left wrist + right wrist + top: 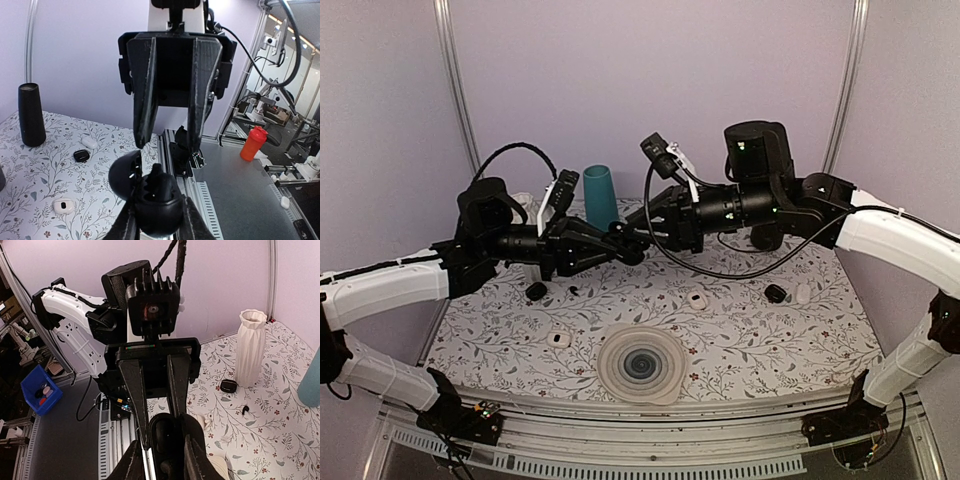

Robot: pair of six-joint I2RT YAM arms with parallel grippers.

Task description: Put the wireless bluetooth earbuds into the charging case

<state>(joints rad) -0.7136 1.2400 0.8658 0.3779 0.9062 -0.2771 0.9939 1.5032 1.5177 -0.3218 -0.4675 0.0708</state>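
Note:
My left gripper is shut on the open black charging case, held in the air over the middle of the table. Its lid hangs open to the left. One tiny black earbud stands in the case with its stem sticking up. My right gripper faces it tip to tip, open, fingertips just above the case and the earbud's stem between them. A second tiny black earbud lies loose on the table.
Around the table lie other black cases and white cases. A teal cup stands at the back, a white vase and a black cylinder nearby. A flattened ringed bowl sits front centre.

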